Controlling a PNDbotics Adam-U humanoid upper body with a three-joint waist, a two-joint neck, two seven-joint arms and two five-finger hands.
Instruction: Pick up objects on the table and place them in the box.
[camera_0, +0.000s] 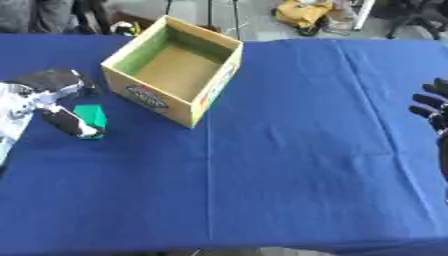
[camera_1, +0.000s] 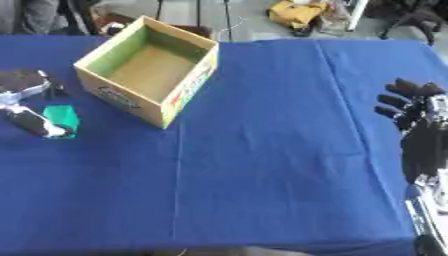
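Blue cloth covers the tabletop (camera_0: 289, 165), its near half bare and creased down the middle. At the right edge the robot's right hand (camera_1: 418, 125) rests idle, fingers relaxed and pointing left, holding nothing. Over on the left, the left hand (camera_0: 54, 102) sits at a small green block (camera_0: 91, 120), with one dark finger laid along the block's near-left side and the rest of the hand arched above it; whether thumb and fingers have actually closed on the block cannot be made out. The block lies flat on the cloth, just beside the near-left wall of the cardboard box (camera_0: 149, 95) but apart from it. The box stands open-topped and turned at an angle, its inside green-lined with nothing visible on its brown floor. Judging by its compact, squared shape, the block should be light and stiff, unlikely to deform or break, and best pinched across its two long sides. Its faces look smooth, so it could slip during the short lift over the box's wall. Beyond the far edge, floor clutter shows.
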